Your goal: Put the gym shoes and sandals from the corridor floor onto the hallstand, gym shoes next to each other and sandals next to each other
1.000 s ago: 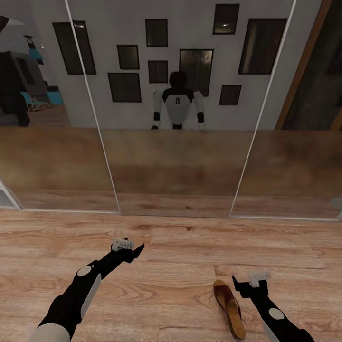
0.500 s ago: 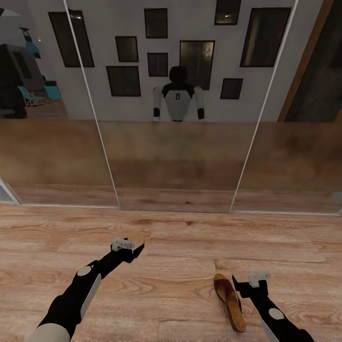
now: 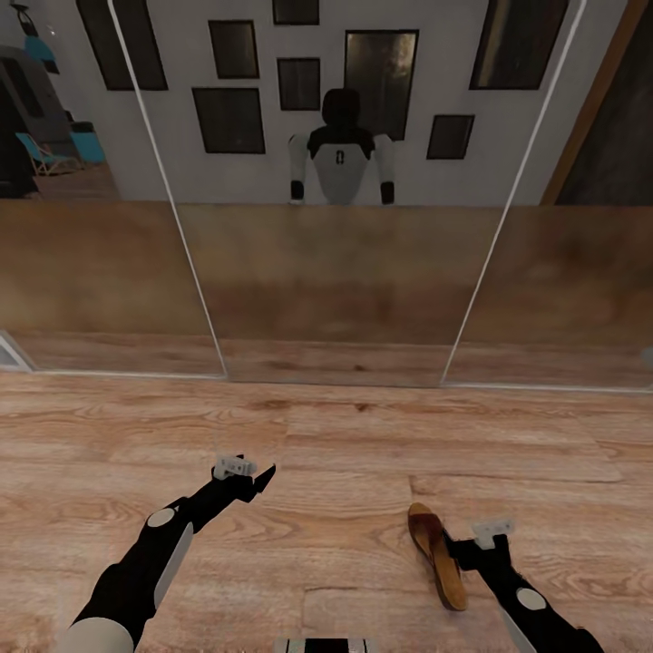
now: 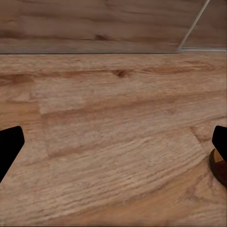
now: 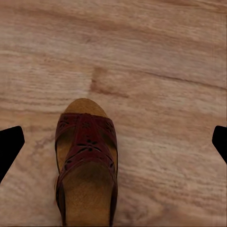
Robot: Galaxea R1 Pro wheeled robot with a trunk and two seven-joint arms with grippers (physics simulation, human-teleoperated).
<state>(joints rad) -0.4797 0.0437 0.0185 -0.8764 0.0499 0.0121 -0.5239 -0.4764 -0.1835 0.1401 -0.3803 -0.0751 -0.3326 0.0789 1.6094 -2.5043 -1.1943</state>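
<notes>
One dark reddish-brown sandal (image 3: 435, 555) with a tan insole lies on the wood-plank corridor floor (image 3: 345, 453). My right gripper (image 3: 461, 551) hovers open just beside its right edge. In the right wrist view the sandal (image 5: 87, 161) sits between and below the widely spread fingers of the right gripper (image 5: 113, 142), toe pointing away. My left gripper (image 3: 261, 478) hangs open over bare floor to the left, holding nothing; the left wrist view catches the sandal's (image 4: 219, 169) edge by one fingertip (image 4: 9, 146). The gym shoes and the hallstand are out of view.
A mirrored sliding-door wall (image 3: 336, 272) rises straight ahead, about a metre past the grippers, reflecting the robot and framed pictures. Its bottom track (image 3: 326, 384) marks the floor's far edge. Open floor stretches left and right.
The camera has tilted down and shifted, so the mirror and floor slid up the picture. The sandal now lies closer to my right gripper, level with its fingers. Both grippers stay open.
</notes>
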